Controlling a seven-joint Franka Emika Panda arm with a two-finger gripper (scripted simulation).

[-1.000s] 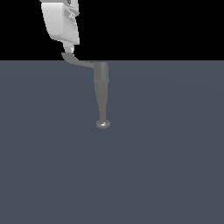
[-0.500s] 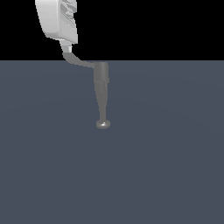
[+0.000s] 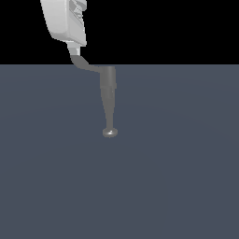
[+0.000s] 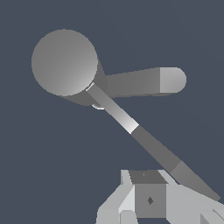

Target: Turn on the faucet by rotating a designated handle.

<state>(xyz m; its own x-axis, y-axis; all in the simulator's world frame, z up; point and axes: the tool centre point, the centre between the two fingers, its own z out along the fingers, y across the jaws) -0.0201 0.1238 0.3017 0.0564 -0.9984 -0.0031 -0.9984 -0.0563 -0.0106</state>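
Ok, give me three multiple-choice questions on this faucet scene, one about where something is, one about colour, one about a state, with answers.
1. In the exterior view, where is the gripper relative to the faucet?
A. At the handle's tip, toward the exterior view's left
B. Over the round knob
C. Far off to the exterior view's right

2. What colour is the handle?
A. Red
B. Grey
C. Yellow

3. How does the handle stand?
A. Broken off, lying apart
B. Joined to the faucet's wide end, projecting sideways
C. Folded flat along the column

Answers: 1 A, the gripper meets the lever's end. 2 B, same grey as the column. 3 B, it juts out sideways.
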